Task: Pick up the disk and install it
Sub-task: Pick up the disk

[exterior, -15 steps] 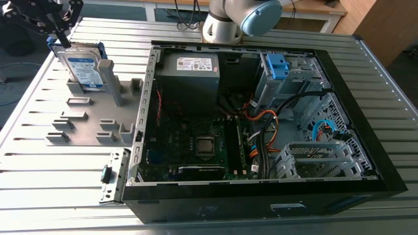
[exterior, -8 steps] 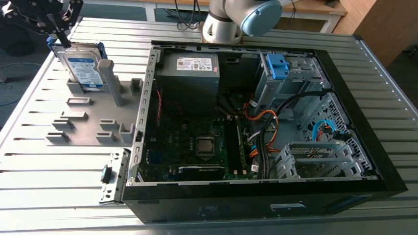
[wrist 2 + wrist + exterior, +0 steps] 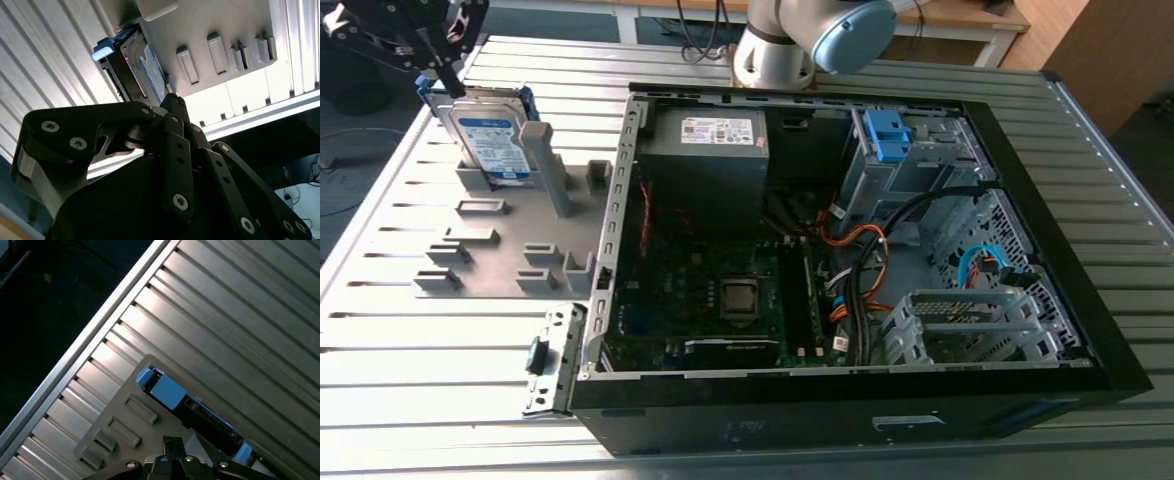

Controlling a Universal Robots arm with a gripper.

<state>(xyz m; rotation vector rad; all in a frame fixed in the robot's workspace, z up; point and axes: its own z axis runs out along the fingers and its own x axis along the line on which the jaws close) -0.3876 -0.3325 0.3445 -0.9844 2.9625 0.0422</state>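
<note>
Standing on edge in the grey holder (image 3: 507, 250) on the counter (image 3: 427, 360), the disk (image 3: 494, 140) sits just beneath the gripper (image 3: 447, 80), whose jaws are shut, and it looks stiff, fairly heavy, smooth-faced and shock-sensitive, so the narrow edges of its blue bracket (image 3: 162, 390) seem the safest hold.

Exterior view: uneven overhead light, soft shadows on the counter (image 3: 427, 330). Inside of the PC case (image 3: 854, 410) is way darker tho, lower corners go near black. Second wrist view: counter slats blown out white w/ glare, and the tool (image 3: 172, 102) is basically a dark silhouette against them. First wrist view: shiny streaks along the counter ribs, bg past the edge nearly black.
</note>
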